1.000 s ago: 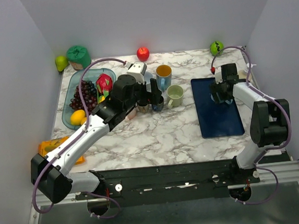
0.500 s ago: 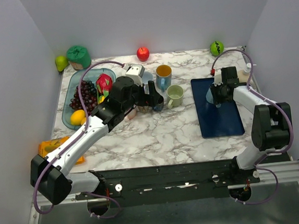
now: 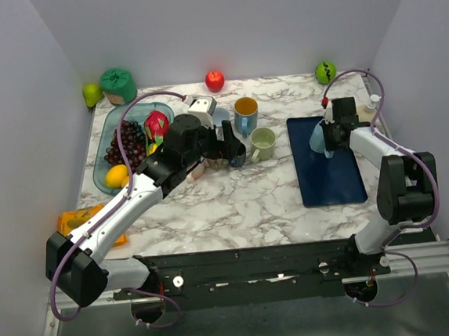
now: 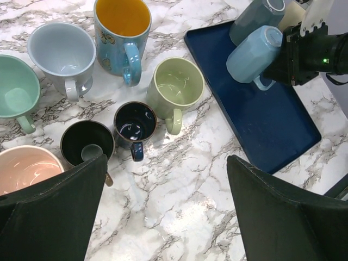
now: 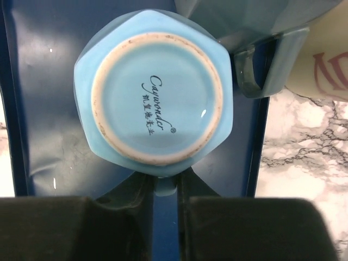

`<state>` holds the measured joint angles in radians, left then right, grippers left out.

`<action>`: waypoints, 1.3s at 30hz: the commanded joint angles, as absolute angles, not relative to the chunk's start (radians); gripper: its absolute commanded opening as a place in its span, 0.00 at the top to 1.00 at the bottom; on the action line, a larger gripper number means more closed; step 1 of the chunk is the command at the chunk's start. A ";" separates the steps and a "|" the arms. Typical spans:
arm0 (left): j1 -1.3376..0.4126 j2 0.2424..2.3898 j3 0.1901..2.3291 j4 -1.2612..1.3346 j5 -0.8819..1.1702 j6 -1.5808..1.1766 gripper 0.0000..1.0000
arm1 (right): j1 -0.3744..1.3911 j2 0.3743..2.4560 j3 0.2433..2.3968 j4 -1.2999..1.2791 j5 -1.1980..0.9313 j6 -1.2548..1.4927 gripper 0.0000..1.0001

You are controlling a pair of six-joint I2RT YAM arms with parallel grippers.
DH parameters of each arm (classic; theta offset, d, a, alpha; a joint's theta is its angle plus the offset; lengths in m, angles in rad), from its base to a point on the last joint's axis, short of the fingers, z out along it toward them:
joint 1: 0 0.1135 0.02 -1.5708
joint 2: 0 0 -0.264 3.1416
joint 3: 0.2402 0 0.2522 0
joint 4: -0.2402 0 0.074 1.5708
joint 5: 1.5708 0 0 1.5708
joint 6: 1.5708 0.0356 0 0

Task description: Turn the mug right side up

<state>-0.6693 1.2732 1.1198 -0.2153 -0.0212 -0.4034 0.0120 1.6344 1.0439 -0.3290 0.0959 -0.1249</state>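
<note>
A light blue mug hangs over the dark blue tray, its printed base facing the right wrist camera. My right gripper is shut on the mug's handle, which sits between the two fingers. From the left wrist view the mug is tilted, base up and to the right, just above the tray. A second, grey-blue mug stands upside down on the tray behind it. My left gripper is open over bare marble, near the upright mugs, holding nothing.
Several upright mugs cluster at the table's middle: blue with orange inside, pale green, navy, black, pink. A fruit tray lies at the back left and a red apple by the back wall.
My right gripper's jaws have closed on the light blue mug's handle, and the mug has tipped up off the tray. The left arm has hardly moved.
</note>
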 commanded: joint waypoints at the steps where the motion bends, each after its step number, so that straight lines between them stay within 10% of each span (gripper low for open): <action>1: -0.664 1.264 1.118 -0.193 0.000 -0.407 0.01 | 0.017 1.667 1.086 -0.310 0.132 -0.084 0.99; 39: -0.661 1.221 1.101 -0.112 0.130 -0.503 0.01 | 0.031 1.031 0.960 -0.307 -0.369 0.441 0.99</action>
